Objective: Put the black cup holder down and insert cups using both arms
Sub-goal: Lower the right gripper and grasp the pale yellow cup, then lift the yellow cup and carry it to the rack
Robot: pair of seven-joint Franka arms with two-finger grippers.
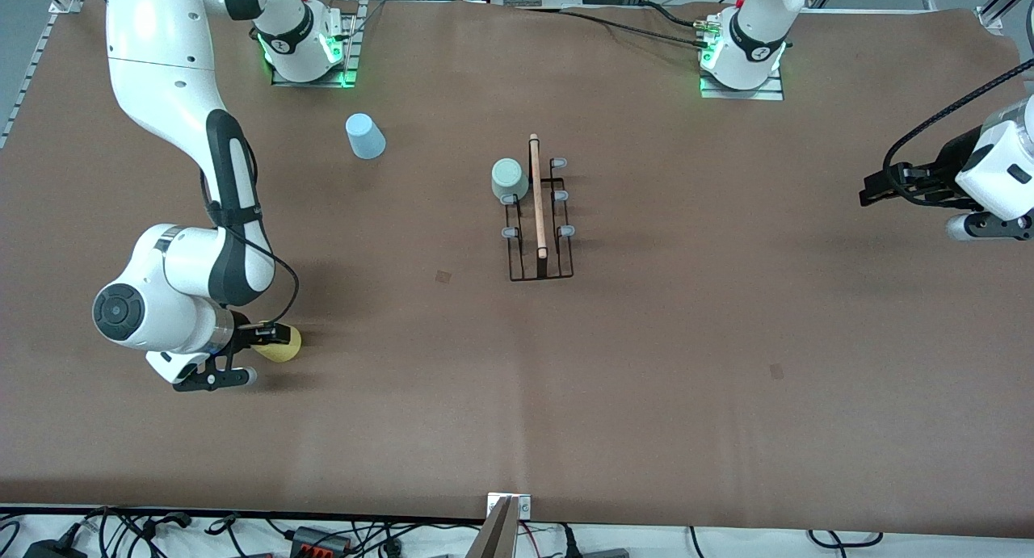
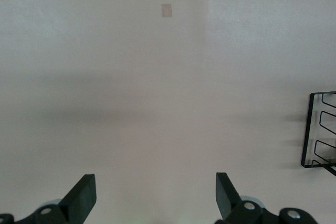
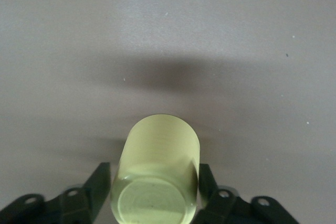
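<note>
The black cup holder (image 1: 540,255) stands mid-table, its wooden rod pointing toward the front camera. A pale green cup (image 1: 510,178) sits upside down on one of the pegs farthest from the front camera, on the right arm's side. The light blue cup (image 1: 365,136) stands upside down on the table, near the right arm's base. The yellow cup (image 1: 284,345) stands upside down toward the right arm's end. My right gripper (image 1: 275,345) is closing on the yellow cup (image 3: 157,156), a finger (image 3: 101,182) at each side. My left gripper (image 1: 866,193) waits open over the left arm's end; nothing is between its fingers (image 2: 84,195).
Brown table cover (image 1: 646,364) all round. One corner of the holder (image 2: 320,129) shows in the left wrist view. Small dark marks (image 1: 443,277) dot the cover. Cables and a bracket (image 1: 507,526) lie along the table edge nearest the front camera.
</note>
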